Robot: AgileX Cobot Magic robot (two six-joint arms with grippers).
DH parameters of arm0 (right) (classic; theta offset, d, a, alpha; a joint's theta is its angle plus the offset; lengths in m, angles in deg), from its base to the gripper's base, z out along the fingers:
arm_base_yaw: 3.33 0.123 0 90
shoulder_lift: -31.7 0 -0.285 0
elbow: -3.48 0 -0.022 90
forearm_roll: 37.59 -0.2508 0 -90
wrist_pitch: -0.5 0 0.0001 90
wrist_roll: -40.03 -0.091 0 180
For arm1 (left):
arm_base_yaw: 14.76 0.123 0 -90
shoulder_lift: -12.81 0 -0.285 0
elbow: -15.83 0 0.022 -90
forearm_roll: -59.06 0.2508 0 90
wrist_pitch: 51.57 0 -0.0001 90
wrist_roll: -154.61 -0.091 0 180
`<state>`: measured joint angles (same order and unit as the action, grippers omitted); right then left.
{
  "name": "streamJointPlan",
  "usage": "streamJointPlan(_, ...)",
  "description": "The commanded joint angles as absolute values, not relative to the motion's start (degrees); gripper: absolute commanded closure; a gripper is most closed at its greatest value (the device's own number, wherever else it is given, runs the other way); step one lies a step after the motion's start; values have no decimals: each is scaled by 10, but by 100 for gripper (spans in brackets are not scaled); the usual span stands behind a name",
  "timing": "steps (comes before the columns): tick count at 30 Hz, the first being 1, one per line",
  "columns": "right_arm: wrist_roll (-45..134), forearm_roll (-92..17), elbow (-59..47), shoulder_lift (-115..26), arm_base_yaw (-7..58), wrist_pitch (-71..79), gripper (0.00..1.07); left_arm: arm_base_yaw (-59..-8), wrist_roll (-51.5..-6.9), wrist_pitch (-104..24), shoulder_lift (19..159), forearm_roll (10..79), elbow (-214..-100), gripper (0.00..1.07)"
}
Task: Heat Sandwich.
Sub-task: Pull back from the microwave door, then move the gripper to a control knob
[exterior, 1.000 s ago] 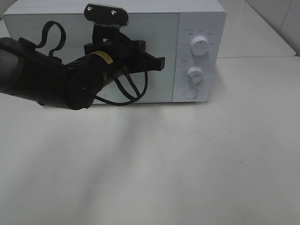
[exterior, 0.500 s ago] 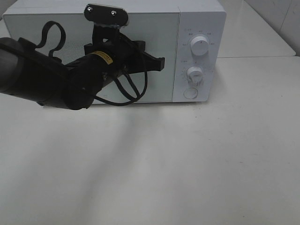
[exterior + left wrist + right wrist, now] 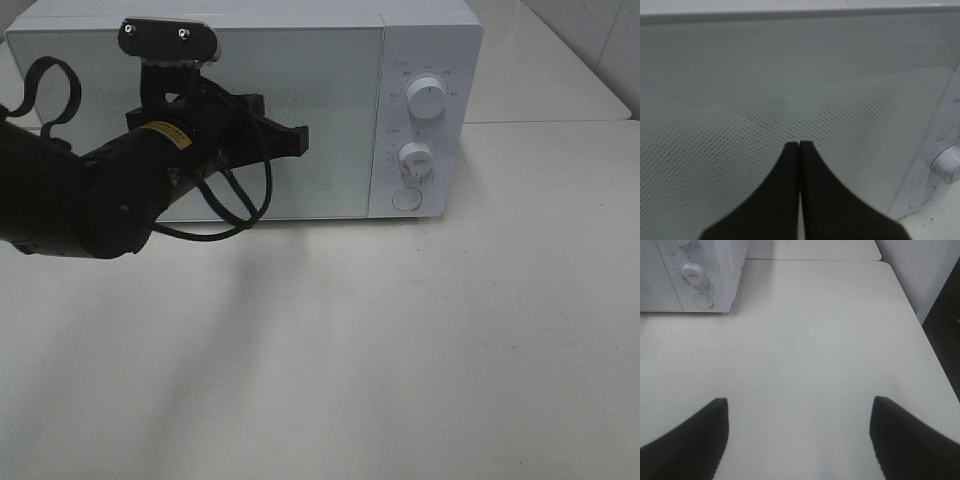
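Exterior high showed the left tool (image 3: 300, 140) clenched and grasping nothing, its black tips in front of the closed door (image 3: 335, 110) of the white microwave (image 3: 430, 30), which stood at the back of the bench (image 3: 400, 340). A black cable (image 3: 240, 205) looped under the arm. On the panel to the right of the door sat an upper knob (image 3: 427, 101), a lower knob (image 3: 415, 158) and a round button (image 3: 406, 198). Left wrist showed the same tool (image 3: 799, 145) with its jaws pressed together, close to the dotted mesh of the door (image 3: 715, 150); whether it touched could not be told. Right wrist showed the right tool (image 3: 797, 401) released, its fingers (image 3: 695, 435) spread wide over bare bench (image 3: 815, 330), well apart from the microwave (image 3: 670, 285). The sandwich appeared in no view, so its place could not be told.
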<state>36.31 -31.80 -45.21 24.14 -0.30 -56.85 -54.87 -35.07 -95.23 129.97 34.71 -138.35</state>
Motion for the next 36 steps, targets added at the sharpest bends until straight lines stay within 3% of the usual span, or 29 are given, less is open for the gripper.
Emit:
streamJointPlan(1, 359, -316, -453, 257, -7, -565, 32, -552, -343, -947, 1273, 349, -1361, 107)
streamJointPlan(6, 359, -316, -453, 257, -7, -565, 32, -552, -343, -879, 1239, 355, -1336, 107)
streamJointPlan(9, 359, -316, -453, 257, -7, -565, 32, -552, -344, -778, 1213, 355, -1331, 92)
streamJointPlan(10, 359, -316, -453, 257, -7, -565, 32, -552, -344, -778, 1213, 355, -1331, 92)
streamJointPlan(11, 359, -316, -453, 257, -7, -565, 32, -552, -344, -728, 1202, 355, -1331, 68)
streamJointPlan(13, 359, -316, -453, 257, -7, -565, 32, -552, -344, -681, 1192, 355, -1331, 37)
streamJointPlan(14, 359, -316, -453, 257, -7, -565, 32, -552, -344, -663, 1190, 353, -1331, 25)
streamJointPlan(15, 359, -316, -453, 257, -7, -565, 32, -552, -344, -663, 1190, 353, -1331, 25)
streamJointPlan(16, 359, -316, -453, 257, -7, -565, 32, -552, -344, -615, 1181, 353, -1331, 4)
streamJointPlan(29, 359, -316, -453, 257, -7, -565, 32, -547, -346, -405, 1114, 367, -1331, 7)
streamJointPlan(36, 359, -316, -453, 257, -7, -565, 32, -544, -343, -303, 1057, 410, -1332, 7)
